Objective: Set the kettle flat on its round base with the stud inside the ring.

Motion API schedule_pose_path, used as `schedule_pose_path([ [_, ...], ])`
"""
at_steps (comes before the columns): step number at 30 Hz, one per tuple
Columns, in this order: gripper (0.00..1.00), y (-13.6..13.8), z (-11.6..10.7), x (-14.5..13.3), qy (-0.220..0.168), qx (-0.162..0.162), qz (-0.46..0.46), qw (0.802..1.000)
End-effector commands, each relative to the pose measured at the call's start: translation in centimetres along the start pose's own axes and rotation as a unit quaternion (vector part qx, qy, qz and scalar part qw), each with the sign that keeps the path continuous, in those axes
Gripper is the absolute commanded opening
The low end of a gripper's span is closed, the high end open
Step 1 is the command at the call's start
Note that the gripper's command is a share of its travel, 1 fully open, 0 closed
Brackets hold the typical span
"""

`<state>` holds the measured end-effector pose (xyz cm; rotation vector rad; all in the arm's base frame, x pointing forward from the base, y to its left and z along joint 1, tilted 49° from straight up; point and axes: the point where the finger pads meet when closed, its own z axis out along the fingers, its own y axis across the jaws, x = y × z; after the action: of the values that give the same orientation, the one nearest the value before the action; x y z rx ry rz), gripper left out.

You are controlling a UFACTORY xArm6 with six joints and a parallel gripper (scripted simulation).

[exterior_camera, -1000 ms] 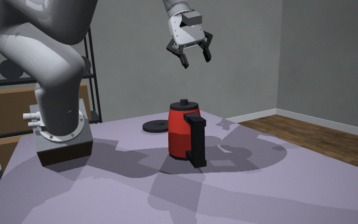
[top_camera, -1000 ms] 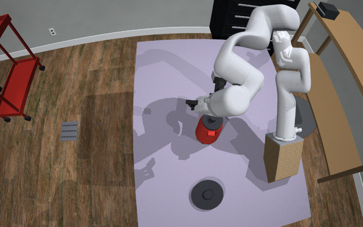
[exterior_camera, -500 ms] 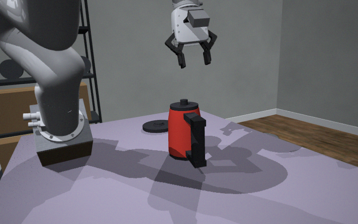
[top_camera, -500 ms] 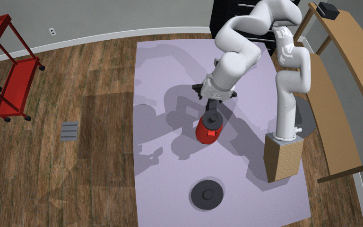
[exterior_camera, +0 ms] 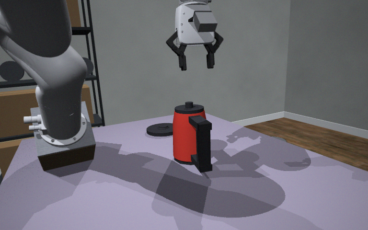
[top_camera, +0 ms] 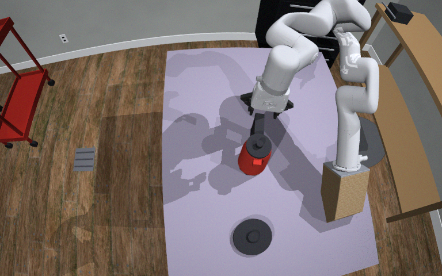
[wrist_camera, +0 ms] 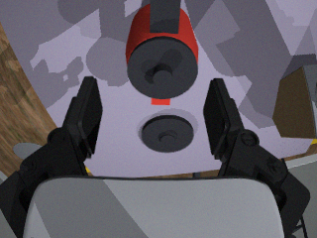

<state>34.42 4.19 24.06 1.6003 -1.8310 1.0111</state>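
Note:
The red kettle stands upright on the lilac table, with its dark lid and knob on top. Its black handle bar points away from the base. The round dark base lies flat, stud up, apart from the kettle near the table's front edge. My gripper is open and empty. It hangs high above the kettle's handle side, fingers pointing down.
The arm's wooden pedestal stands on the table to the right of the kettle. A red cart stands on the floor at the left, a wooden bench at the right, a dark shelf behind.

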Motion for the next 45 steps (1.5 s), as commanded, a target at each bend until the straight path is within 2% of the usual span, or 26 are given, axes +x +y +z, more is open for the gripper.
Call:
schedule_pose_path([
  [1,0.81,0.41,-0.02,0.52,-0.016,-0.004,0.0,1.0],
  [16,0.81,0.98,0.07,1.07,-0.033,-0.009,0.0,0.999],
  [45,0.81,1.01,0.07,1.1,-0.034,-0.01,0.0,0.999],
])
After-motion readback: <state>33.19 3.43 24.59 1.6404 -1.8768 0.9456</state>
